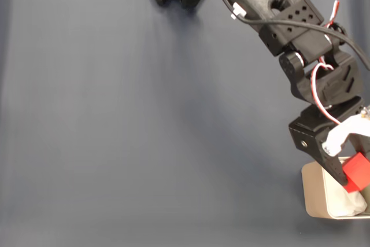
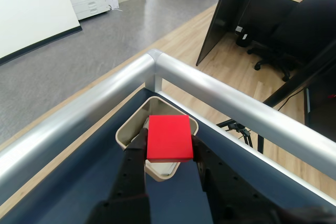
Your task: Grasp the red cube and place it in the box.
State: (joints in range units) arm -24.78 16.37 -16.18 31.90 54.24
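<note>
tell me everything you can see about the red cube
The red cube is a small, bright red block with plain, smooth matte faces and crisp edges. The gripper holds it clamped between its black fingers, one pressed to each side. It hangs tilted over the beige box, in the fixed view near the right edge of the dark blue table. In the wrist view its flat face covers part of the box's opening.

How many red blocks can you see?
1. The red cube is pinched in the gripper, held over the box near the table's corner. The wrist view shows the same cube. The box's white lining could be hiding something small.
</note>
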